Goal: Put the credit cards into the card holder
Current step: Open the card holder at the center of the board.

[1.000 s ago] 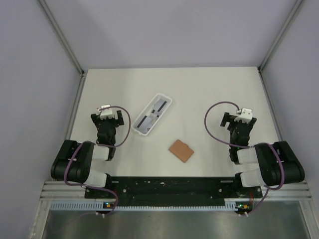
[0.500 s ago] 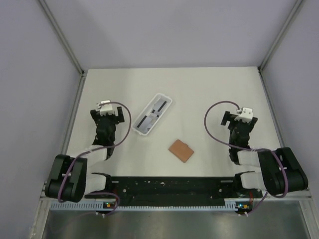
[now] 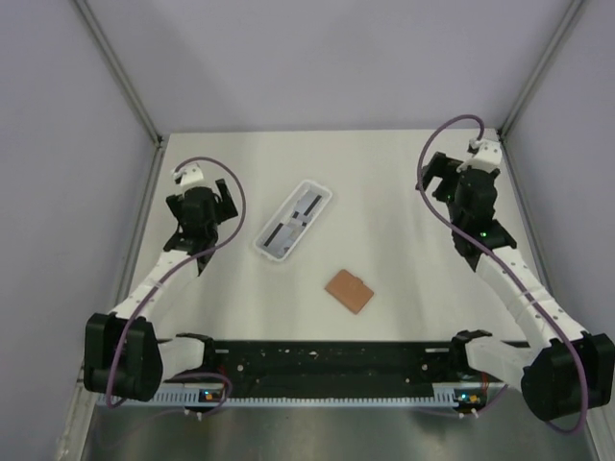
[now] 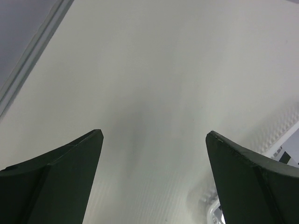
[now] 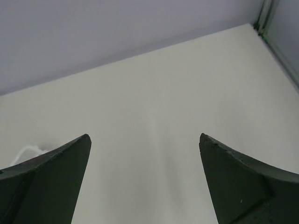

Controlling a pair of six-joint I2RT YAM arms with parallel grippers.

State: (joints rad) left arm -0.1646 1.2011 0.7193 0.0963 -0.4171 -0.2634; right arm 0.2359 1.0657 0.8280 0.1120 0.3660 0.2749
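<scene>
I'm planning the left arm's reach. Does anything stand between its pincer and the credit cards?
Nothing visible does. The open left pincer hangs over bare table beside the white tray holding the credit cards; only the tray's low rim surrounds them. The card holder lies apart, off that path.

Off-white table under me, matte, long white tray lying on it diagonally, left of centre, orange-brown card holder flat and folded shut, nearer my bases, right of the tray, well apart from it.
</scene>
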